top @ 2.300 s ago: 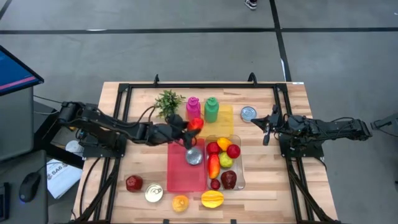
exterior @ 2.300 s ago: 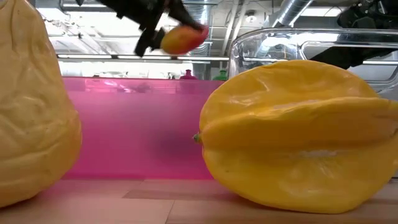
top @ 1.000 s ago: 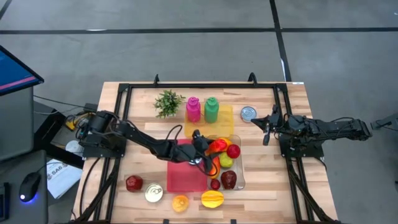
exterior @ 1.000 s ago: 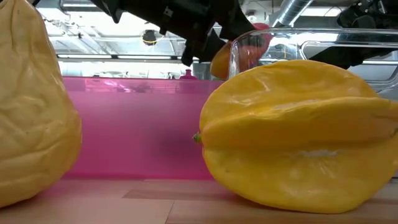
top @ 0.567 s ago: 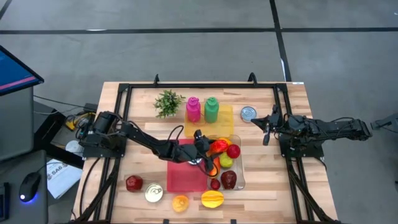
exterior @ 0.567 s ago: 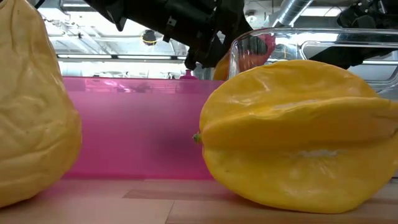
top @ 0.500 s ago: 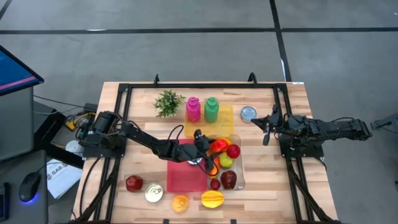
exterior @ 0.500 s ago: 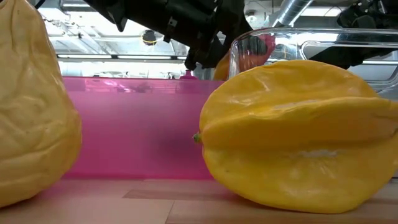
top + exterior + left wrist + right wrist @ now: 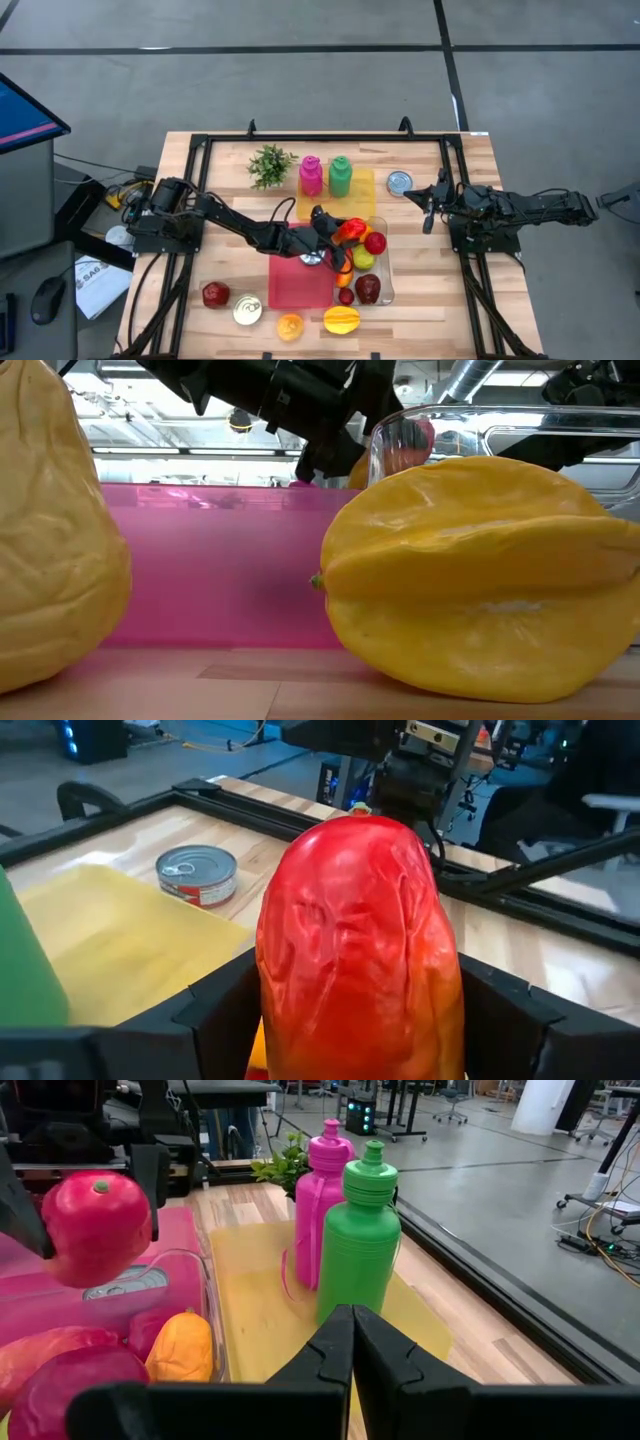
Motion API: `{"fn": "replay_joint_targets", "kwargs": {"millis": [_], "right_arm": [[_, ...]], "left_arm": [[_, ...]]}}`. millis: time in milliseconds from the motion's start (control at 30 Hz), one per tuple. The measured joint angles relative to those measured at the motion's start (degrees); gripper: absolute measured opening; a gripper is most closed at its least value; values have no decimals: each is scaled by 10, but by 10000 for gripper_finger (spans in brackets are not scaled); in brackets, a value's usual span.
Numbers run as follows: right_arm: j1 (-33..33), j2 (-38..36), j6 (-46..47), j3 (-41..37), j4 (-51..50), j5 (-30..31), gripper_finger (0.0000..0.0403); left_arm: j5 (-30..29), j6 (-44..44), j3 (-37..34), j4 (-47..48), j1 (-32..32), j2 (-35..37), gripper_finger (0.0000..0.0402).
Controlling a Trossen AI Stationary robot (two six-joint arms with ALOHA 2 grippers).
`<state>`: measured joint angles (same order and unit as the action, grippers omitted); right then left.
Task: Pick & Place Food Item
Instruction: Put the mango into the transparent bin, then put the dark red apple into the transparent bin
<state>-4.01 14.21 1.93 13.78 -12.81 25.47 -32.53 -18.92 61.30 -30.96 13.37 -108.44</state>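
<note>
Transport stage is nearing its end. Left tool (image 9: 345,234) is gripping a red-orange fruit (image 9: 350,232) between its two fingers (image 9: 225,1010); the wrist view is showing the fruit filling the gap, fingers pressing on both sides. Fruit is hanging above the far-left corner of the clear bin (image 9: 388,285), over the fruits already lying inside, not yet resting on them as far as can be judged. In the right wrist view the fruit (image 9: 97,1225) is showing raised above the bin's contents, with the left fingers flanking it.

Right tool (image 9: 428,212) is waiting at the right side of the surface (image 9: 430,300), near the can (image 9: 399,182), with its fingers closed together and holding nothing.

Work done: pick completed, carry to the bin essentially completed. Work left: lowering slightly, opening the fingers, withdrawing the arm. Judgement only: release from this height is risking a bounce off the fruits below, since the bin is already crowded.

Other items are lying outside the bin: a starfruit (image 9: 341,319) and an orange fruit (image 9: 290,325) at the near edge, a red fruit (image 9: 215,294) toward the left, and two bottles (image 9: 327,175) on a yellow mat (image 9: 365,188) at the far side
</note>
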Motion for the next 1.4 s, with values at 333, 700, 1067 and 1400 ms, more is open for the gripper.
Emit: {"fn": "replay_joint_targets", "kwargs": {"millis": [333, 700, 1067, 1400], "right_arm": [[0, 0, 0, 0, 0, 0, 2], [0, 0, -3, 0, 0, 0, 2], [0, 0, -4, 0, 0, 0, 2], [0, 0, -4, 0, 0, 0, 2]], "left_arm": [[77, -11, 0, 0, -8, 1, 273], [80, -4, 0, 0, -10, 1, 303], [90, 35, 0, 9, -9, 25, 341], [180, 2, 0, 272, 6, 173, 332]]}}
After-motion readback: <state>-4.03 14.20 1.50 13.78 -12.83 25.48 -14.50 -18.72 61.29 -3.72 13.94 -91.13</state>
